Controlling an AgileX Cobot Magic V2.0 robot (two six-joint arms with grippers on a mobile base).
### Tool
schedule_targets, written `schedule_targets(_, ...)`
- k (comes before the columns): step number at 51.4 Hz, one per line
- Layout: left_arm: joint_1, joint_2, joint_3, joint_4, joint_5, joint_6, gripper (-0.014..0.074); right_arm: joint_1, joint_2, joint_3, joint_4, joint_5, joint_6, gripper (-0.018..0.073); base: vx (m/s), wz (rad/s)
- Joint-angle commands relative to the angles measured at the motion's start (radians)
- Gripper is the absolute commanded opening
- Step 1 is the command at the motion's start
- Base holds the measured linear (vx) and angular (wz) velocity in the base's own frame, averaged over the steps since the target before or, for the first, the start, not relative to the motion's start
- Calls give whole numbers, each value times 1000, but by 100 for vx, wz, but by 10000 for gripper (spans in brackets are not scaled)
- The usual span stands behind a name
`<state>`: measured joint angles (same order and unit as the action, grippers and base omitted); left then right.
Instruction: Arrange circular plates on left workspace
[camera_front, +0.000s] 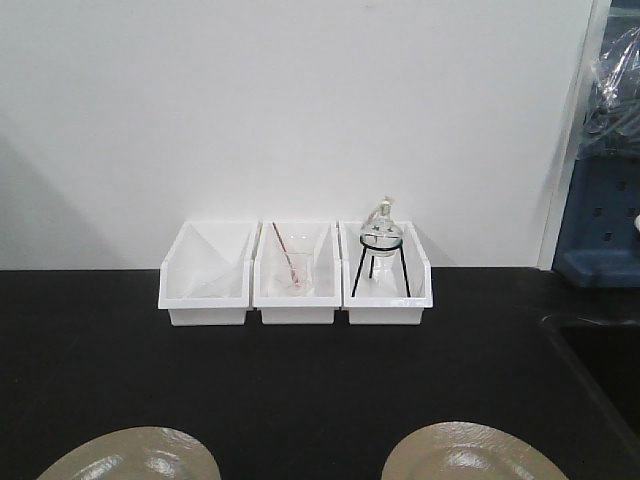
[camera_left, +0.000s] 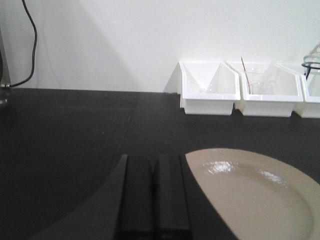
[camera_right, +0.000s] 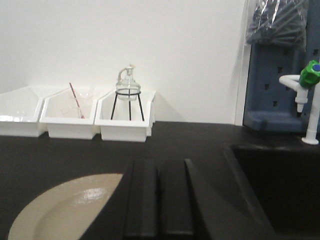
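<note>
Two round glossy beige plates on matte black countertop (camera_front: 300, 380): left plate (camera_front: 130, 458), right plate (camera_front: 465, 455), one per arm, likely so you reach each directly. Left gripper (camera_left: 152, 200), right gripper (camera_right: 159, 200): fingers pressed together, empty.

My left claw (camera_left: 153, 165) and right claw (camera_right: 159, 170): plain black. Plates (camera_front: 130, 457) (camera_front: 470, 457): glossy beige. Counter (camera_front: 300, 385): matte black. Bins (camera_front: 295, 314): white. Tap (camera_right: 314, 115): white, with green knob (camera_right: 312, 74).

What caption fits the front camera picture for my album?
Left plate and right plate sit on the black counter before three white bins.
</note>
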<state>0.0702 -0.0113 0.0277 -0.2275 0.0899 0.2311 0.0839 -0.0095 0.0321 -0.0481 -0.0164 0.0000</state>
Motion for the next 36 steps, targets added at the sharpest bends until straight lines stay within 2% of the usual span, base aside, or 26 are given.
schedule_targets(1, -7, -16, 7, -15, -143, -25, -1, -3, -9, 14, 14, -185, 0, -3, 0, 0)
schedule_targets(4, -7, -16, -9, -73, -159, -85, -1, -3, -9, -5, 72, -236, 65, -3, 0, 0)
schedule_targets(8, -7, -14, -47, -180, -122, -190, -1, -3, -4, -65, 179, -200, 152, -3, 0, 0)
schedule_targets(13, -7, 9, -123, -201, -7, -198, -1, -3, 55, -167, 309, -41, 199, -3, 0, 0)
schedule_targets(20, -8, 128, -272, -202, 190, -107, -1, -3, 273, -330, 323, 191, 188, -3, 0, 0)
schedule_targets(27, -8, 368, -439, -262, 356, -49, -1, -3, 565, -538, 353, 395, 145, -3, 0, 0)
schedule_targets(31, -8, 534, -523, -334, 430, 50, -1, -3, 752, -672, 397, 533, 31, -3, 0, 0)
schedule_targets(36, -7, 744, -649, -457, 542, 246, -1, -3, 970, -826, 501, 707, -176, -3, 0, 0)
